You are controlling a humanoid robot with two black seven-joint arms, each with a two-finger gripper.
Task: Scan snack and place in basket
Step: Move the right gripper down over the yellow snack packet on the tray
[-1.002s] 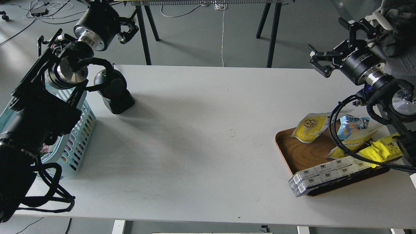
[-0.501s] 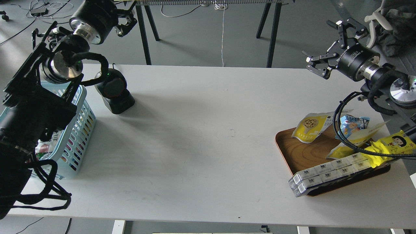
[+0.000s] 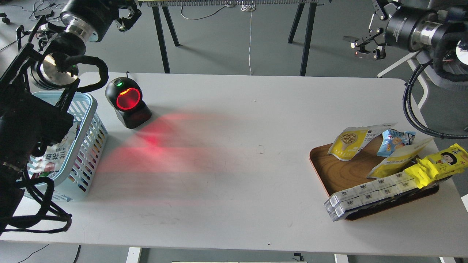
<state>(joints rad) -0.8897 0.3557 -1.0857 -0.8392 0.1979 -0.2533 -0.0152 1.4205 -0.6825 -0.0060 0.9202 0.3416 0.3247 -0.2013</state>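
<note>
The snack (image 3: 349, 143), a flat yellow pouch with a round nut picture, lies on the far left part of the brown wooden tray (image 3: 329, 171) at the right. The light blue slotted basket (image 3: 89, 142) stands at the table's left edge, partly hidden by my left arm, with a white packet (image 3: 55, 157) inside. My left gripper (image 3: 128, 16) is high at the top left, beyond the table's far edge, open and empty. My right gripper (image 3: 367, 31) is high at the top right, far above the tray, open and empty.
A black scanner (image 3: 128, 102) glows red beside the basket and throws red light on the table. The tray also holds a small blue packet (image 3: 396, 140), another yellow pouch (image 3: 398, 159), a bright yellow cartoon-face wrapper (image 3: 438, 164) and long white boxes (image 3: 365, 193).
Both arms have risen and drawn back toward the top corners, uncovering the tray and the basket. The scanner window has lit up red.
</note>
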